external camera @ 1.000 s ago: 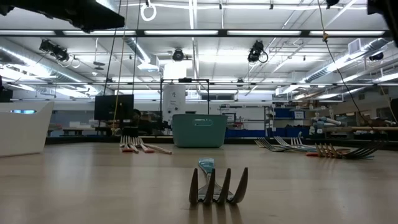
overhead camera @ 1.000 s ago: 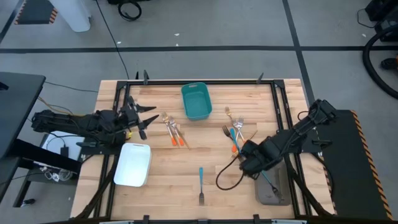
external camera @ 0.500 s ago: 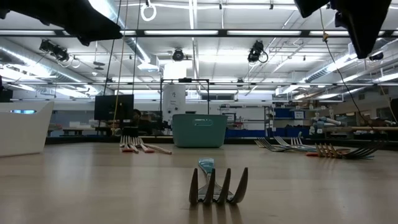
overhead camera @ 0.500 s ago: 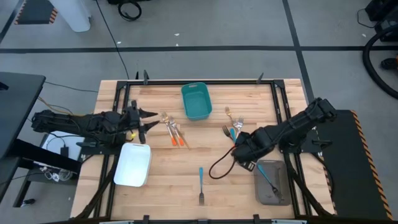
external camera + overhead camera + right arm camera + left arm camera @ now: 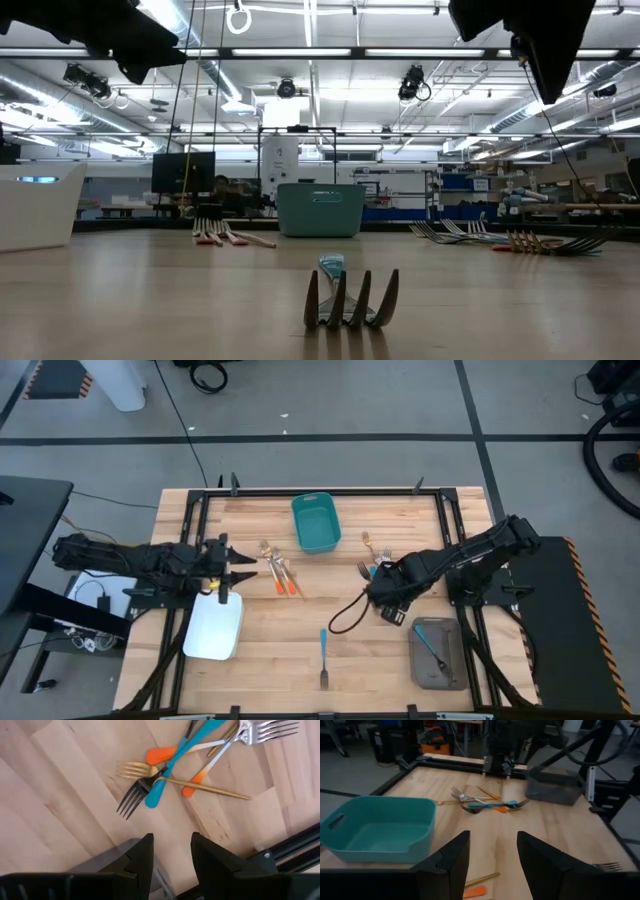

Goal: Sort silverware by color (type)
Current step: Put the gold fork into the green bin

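Observation:
The silverware lies in groups on the wooden table. One pile (image 5: pixel 375 567) of blue-, orange- and gold-handled forks lies right of centre, and my right gripper (image 5: pixel 385 592) hangs open just above its near side, pointing down. The right wrist view shows the pile (image 5: pixel 165 780) beyond the open gripper (image 5: pixel 172 852). A second group (image 5: pixel 280 573), gold with orange handles, lies left of centre. My left gripper (image 5: pixel 236 568) is open and roughly level, pointing toward that group. One blue-handled fork (image 5: pixel 324 658) lies alone near the front edge. Another blue utensil (image 5: pixel 431 644) lies in the grey tray (image 5: pixel 448 670).
A teal bin (image 5: pixel 316 522) stands at the far middle. A white tray (image 5: pixel 214 626) sits at the near left, just beside my left gripper. The grey tray is at the near right. Black frame rails (image 5: pixel 190 520) run along the table's sides. Bare wood lies in the middle.
My right gripper has swung from over the grey tray toward the table's far and left side, ending by the right-hand pile, still pointing down. My left gripper has rolled and tipped, shifting slightly toward the near edge. No silverware has moved.

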Controlling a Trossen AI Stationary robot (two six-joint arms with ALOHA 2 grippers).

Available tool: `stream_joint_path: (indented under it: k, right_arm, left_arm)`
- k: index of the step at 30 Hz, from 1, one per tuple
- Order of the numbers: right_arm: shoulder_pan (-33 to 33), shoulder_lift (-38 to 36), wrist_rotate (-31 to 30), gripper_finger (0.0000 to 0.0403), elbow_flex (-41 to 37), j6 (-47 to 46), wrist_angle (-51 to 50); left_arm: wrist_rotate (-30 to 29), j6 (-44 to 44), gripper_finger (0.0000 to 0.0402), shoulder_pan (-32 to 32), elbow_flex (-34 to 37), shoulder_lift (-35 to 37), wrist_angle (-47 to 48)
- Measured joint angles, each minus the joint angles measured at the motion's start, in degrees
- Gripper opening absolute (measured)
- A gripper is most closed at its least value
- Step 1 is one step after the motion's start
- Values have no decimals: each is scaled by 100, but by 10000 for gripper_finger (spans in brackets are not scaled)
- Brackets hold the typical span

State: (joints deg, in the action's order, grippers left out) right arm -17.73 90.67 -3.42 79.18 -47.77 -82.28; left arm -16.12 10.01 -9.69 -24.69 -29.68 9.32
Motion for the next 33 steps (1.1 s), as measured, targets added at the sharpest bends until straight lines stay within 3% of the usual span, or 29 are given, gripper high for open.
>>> stream_joint_path:
  k: [10,19,26,33]
  right_arm:
    - [475,0,-450,137,0,791,63]
    - [945,0,-500,137,0,1510,417]
    - [1175,0,-745,137,0,2108,824]
    - [1359,0,-756,137,0,2465,1407]
  left_arm:
    - [-22,293,172,-439,0,-582,-21]
    - [-225,482,172,-710,2,-1140,-178]
    - [-263,485,172,-1011,2,-1232,-231]
    - [-719,770,172,-1318,2,-1232,-203]
